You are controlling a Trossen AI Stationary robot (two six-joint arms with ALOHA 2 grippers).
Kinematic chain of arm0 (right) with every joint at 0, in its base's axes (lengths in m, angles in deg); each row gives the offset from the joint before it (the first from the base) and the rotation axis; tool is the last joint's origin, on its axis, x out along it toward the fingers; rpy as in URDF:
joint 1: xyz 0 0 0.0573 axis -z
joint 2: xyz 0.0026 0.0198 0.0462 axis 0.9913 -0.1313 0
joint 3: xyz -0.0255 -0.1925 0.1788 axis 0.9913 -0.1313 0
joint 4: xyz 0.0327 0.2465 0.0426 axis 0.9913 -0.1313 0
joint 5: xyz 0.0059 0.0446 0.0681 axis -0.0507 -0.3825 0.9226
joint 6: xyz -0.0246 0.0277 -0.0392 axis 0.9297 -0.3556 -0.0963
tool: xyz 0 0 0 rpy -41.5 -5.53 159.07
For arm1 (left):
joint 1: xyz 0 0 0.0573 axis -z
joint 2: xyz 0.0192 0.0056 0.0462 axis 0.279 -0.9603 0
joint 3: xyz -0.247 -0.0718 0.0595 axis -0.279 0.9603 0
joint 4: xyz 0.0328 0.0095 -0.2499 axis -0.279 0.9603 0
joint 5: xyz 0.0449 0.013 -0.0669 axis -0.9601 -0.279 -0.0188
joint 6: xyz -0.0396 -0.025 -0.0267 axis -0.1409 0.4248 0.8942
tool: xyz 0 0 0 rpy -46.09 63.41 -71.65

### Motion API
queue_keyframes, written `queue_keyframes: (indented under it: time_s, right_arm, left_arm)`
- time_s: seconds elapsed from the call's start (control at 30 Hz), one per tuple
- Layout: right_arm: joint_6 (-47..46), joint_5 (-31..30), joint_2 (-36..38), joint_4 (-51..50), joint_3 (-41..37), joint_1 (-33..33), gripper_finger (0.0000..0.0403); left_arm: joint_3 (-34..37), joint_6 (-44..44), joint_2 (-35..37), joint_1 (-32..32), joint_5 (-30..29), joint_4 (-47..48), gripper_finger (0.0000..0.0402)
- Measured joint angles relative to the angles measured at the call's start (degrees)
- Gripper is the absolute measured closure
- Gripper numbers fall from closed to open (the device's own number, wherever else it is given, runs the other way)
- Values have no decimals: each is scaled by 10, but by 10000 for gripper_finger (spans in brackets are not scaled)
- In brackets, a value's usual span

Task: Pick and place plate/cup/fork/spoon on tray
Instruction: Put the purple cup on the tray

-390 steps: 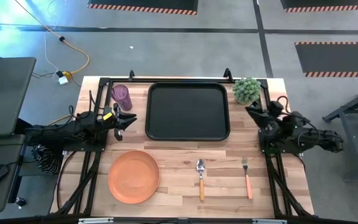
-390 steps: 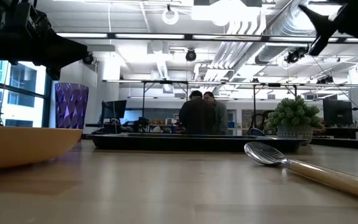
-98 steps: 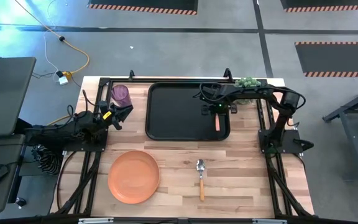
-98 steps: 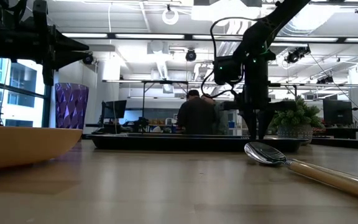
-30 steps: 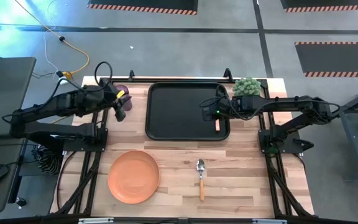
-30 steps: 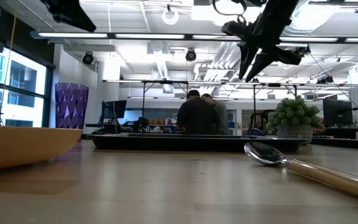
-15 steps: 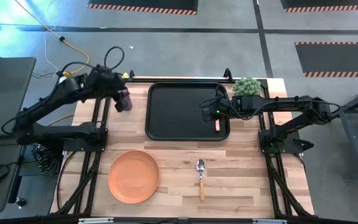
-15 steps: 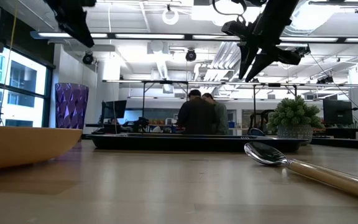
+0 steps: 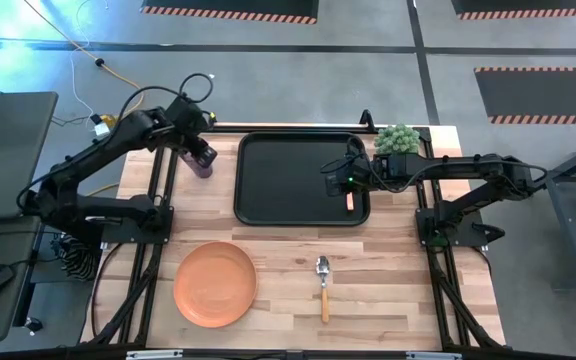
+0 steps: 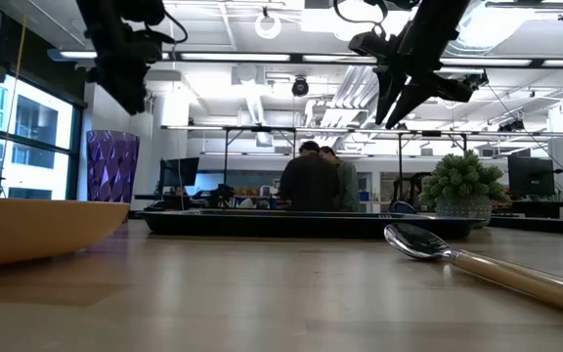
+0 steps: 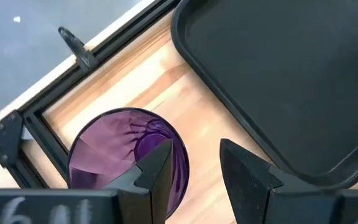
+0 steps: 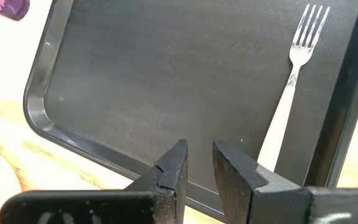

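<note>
The purple cup point(image 11: 126, 152) stands on its base on the table left of the black tray point(image 9: 268, 175). My left gripper point(image 11: 195, 144) is open and hangs above it, one finger over the rim and one on the tray side; the low view shows it point(image 10: 125, 93) clear above the cup point(image 10: 112, 166). My right gripper point(image 12: 199, 144) is open by a narrow gap and empty, above the tray's right part point(image 9: 330, 180). The fork point(image 12: 291, 106) lies flat in the tray by its right rim. The orange plate point(image 9: 215, 283) and the spoon point(image 9: 323, 285) lie on the table near the front.
A green plant point(image 9: 397, 138) stands at the table's far right corner, beside my right arm. Black frame rails point(image 9: 158, 190) run along both table sides. People stand in the room beyond the table point(image 10: 311, 181). Bare wood lies between plate and tray.
My left gripper has come toward the purple cup and swung a little toward the table's far edge, now standing over the cup's rim. The cup has not moved. My right arm has come in over the tray and now keeps still.
</note>
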Motion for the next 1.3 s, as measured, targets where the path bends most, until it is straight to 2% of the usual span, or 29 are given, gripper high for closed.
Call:
queue_keyframes:
  time_s: [0.53,1.13,1.3]
  right_arm:
    - [13,0,0,0,0,0,336]
    - [15,0,0,0,0,0,336]
    - [15,0,0,0,0,0,336]
  left_arm:
    - [0,91,-60,-9,-8,27,280]
    - [0,89,-132,-9,-35,23,281]
    - [0,89,-134,-8,-35,24,310]
